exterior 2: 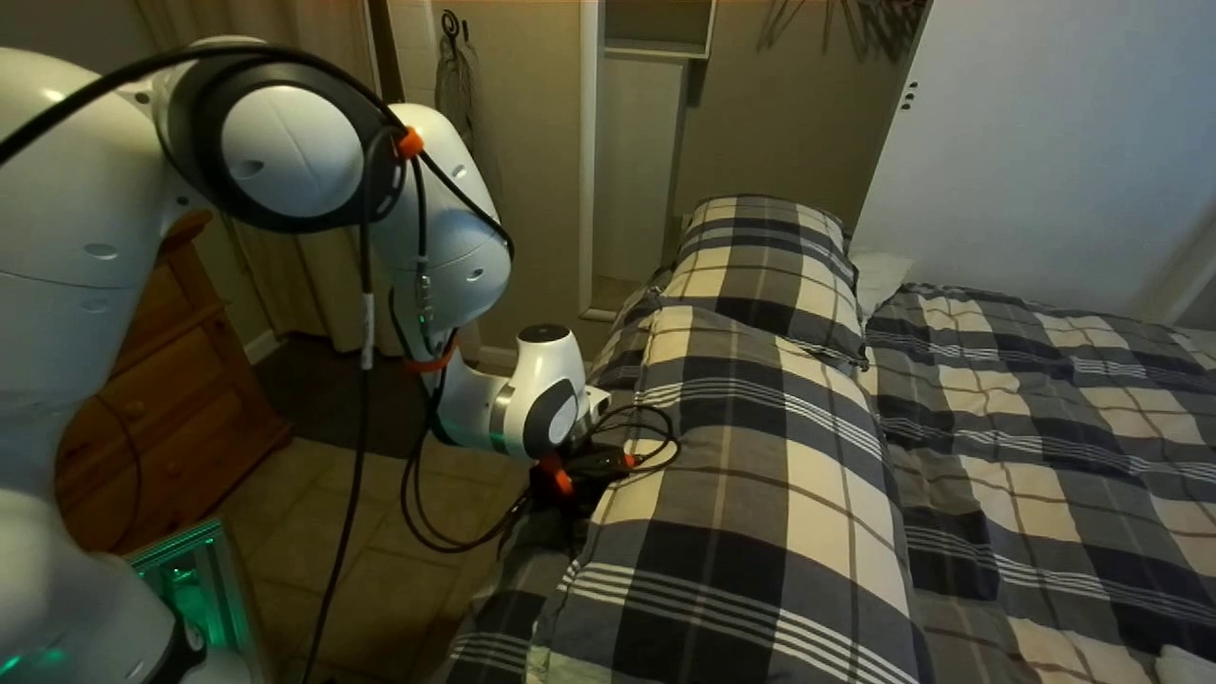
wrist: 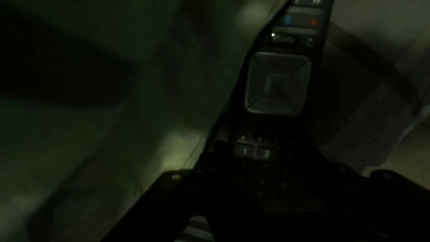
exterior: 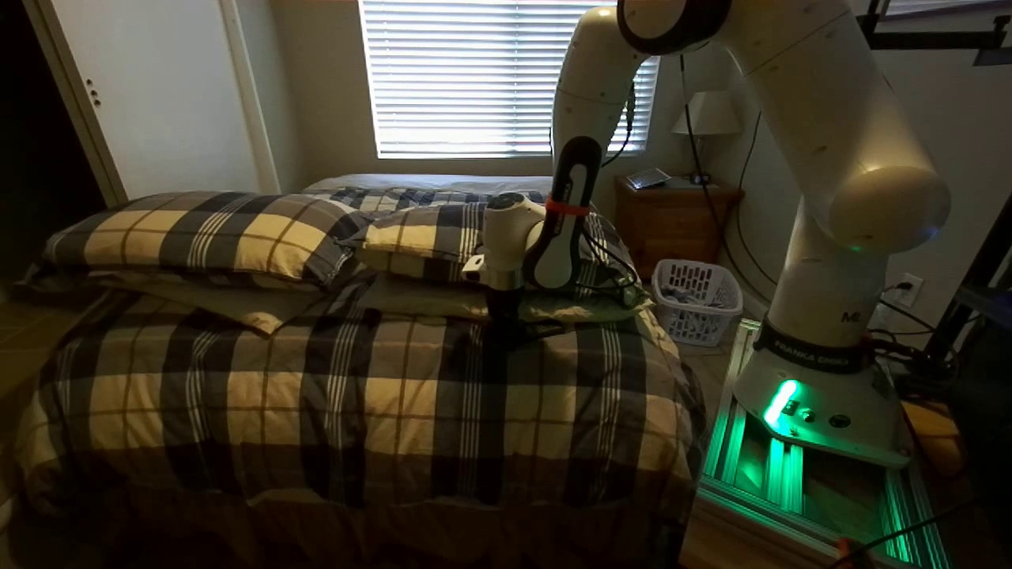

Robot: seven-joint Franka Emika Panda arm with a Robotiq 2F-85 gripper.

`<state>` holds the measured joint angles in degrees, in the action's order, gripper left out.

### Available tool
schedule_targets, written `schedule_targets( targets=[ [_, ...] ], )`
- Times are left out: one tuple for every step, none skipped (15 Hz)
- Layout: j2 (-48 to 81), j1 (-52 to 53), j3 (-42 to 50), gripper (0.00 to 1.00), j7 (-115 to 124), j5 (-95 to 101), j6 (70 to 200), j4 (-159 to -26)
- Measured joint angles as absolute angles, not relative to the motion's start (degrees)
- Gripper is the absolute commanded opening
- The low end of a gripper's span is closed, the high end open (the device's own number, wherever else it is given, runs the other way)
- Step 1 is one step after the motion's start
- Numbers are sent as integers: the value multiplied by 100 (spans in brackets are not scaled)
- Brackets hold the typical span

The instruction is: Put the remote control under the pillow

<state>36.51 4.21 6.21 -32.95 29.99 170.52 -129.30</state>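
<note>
The black remote control (wrist: 277,84) shows in the wrist view, with a large square pad and number keys. Its lower end lies between the dark fingers of my gripper (wrist: 265,153), which look closed on its sides, though the picture is very dark. The remote cannot be made out in the exterior views. The wide, flatter plaid pillow (exterior 2: 750,456) lies along the bed; it also shows in an exterior view (exterior: 411,237), partly hidden by my arm. My gripper (exterior: 502,328) points down at this pillow's edge, low over the bedcover, and also shows in an exterior view (exterior 2: 570,489).
The plumper plaid pillow (exterior: 198,237) lies beside the flatter one. The plaid bedcover (exterior: 269,403) spreads in front. A greenish sheet layer (exterior: 419,296) shows beneath the flatter pillow. A white laundry basket (exterior: 697,304) and wooden nightstand (exterior: 672,225) stand by the bed. Cables hang along my arm.
</note>
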Motion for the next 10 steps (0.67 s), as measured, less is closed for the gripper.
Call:
schedule_targets(
  targets=[
    [3653, 436, 634, 31, -3279, 3007, 17051, -12928],
    [3654, 462, 655, 31, -3261, 3013, 17050, -12927],
    [3656, 490, 675, 31, -3238, 3020, 17050, -12926],
    [3657, 517, 697, 31, -3213, 3033, 17049, -12926],
    [3657, 537, 710, 31, -3193, 3044, 17048, -12926],
    [3657, 548, 713, 31, -3186, 3047, 17048, -12926],
    [3656, 554, 713, 31, -3185, 3049, 17048, -12926],
    [3653, 560, 713, 31, -3184, 3053, 17047, -12927],
    [3643, 570, 713, 31, -3183, 3058, 17041, -12928],
    [3626, 583, 710, 31, -3183, 3064, 17026, -12934]
  ],
)
